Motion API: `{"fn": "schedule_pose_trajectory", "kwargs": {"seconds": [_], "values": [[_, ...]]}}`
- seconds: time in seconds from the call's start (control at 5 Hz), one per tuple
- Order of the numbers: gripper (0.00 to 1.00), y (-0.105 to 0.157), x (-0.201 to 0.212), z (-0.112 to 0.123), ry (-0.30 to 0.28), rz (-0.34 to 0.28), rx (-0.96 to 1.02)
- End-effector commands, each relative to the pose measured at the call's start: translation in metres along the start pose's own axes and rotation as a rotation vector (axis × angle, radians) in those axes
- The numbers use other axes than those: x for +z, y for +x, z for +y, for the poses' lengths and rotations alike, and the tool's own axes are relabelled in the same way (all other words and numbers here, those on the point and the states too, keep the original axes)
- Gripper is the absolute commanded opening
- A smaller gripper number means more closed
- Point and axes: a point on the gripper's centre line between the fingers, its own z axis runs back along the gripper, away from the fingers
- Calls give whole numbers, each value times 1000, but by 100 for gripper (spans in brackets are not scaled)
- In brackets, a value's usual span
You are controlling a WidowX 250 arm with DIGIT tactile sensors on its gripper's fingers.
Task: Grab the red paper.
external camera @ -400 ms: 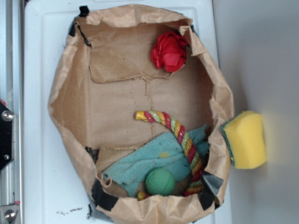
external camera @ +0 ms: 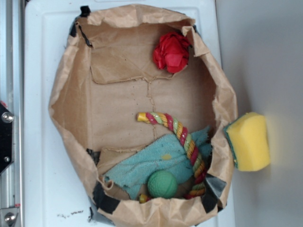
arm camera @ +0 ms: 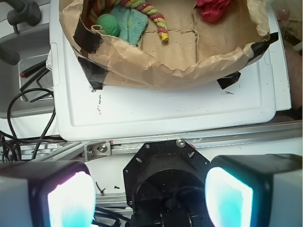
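Red paper (external camera: 172, 52); brown bag (external camera: 66, 94) patched with black tape (arm camera: 93, 71); rope (external camera: 182, 135) striped red, yellow, green; green ball (external camera: 162, 184); teal cloth (external camera: 151, 165); yellow sponge (external camera: 249, 141), green-backed; white tray (arm camera: 165, 106); gripper (arm camera: 150, 196) pads glowing cyan-white.

You won't find readable text here; the embossed mark on the white lid (arm camera: 163, 93) is too faint.

Overhead exterior; low wrist view outside bag (arm camera: 156, 66)

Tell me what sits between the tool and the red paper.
The brown bag's near wall rises between the open tool and the red paper. Inside the bag, nothing covers the paper; it can be reached from above.
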Motion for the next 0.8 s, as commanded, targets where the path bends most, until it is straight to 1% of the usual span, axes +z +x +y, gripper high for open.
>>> {"fn": "schedule_pose_trajectory", "kwargs": {"seconds": [0.0,0.2,0.4,0.6], "values": [[100,86,-31,3,85,-117,275],[100,105,-54,28,95,-176,524],[100,113,-79,57,84,-225,741],[100,117,-93,70,93,-210,811]]}}
